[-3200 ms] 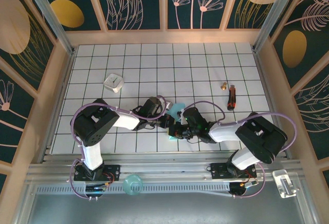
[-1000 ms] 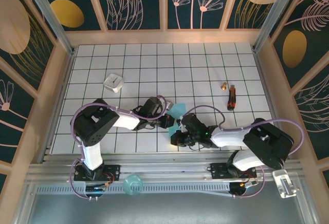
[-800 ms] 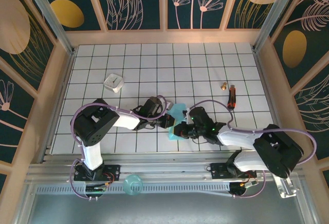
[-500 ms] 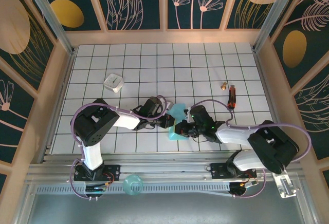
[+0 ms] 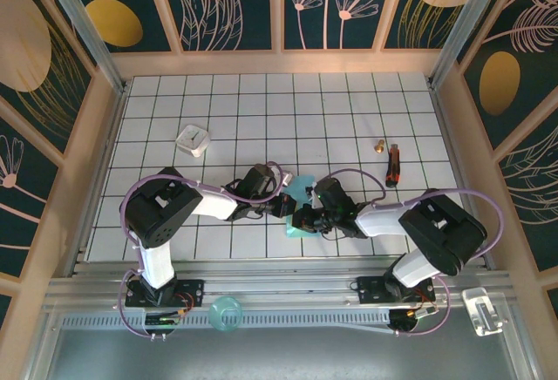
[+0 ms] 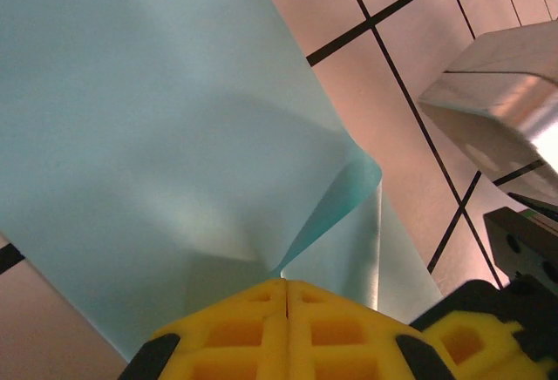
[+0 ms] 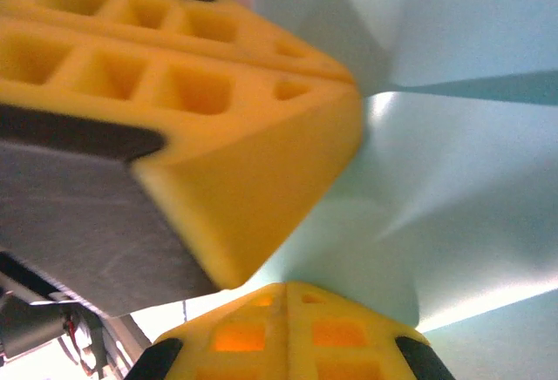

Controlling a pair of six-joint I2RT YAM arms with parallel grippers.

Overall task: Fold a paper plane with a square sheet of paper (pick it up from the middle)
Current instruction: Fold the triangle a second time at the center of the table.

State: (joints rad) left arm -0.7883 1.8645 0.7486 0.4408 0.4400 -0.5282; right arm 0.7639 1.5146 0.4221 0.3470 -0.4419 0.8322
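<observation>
The square sheet of paper [image 5: 302,190], light blue and creased, lies partly raised on the grid table between the two grippers, near the front middle. My left gripper [image 5: 285,206] is shut, and a raised fold of the paper [image 6: 157,127] runs straight into its yellow fingertips [image 6: 261,297]. My right gripper [image 5: 302,219] is also shut, its tips set against the paper [image 7: 453,162] just below the left gripper's yellow fingers [image 7: 218,110]. Whether the right one pinches any paper I cannot tell. The right gripper's fingers [image 6: 471,349] show at the lower right of the left wrist view.
A small white square block [image 5: 193,140] sits at the back left. A small brass piece [image 5: 380,145] and a red-and-black tool [image 5: 392,165] lie at the right. Wooden walls ring the table [image 5: 261,110].
The right gripper has moved from the paper's near edge up towards the left gripper, and its arm has swung. The left arm and its grip have stayed still.
</observation>
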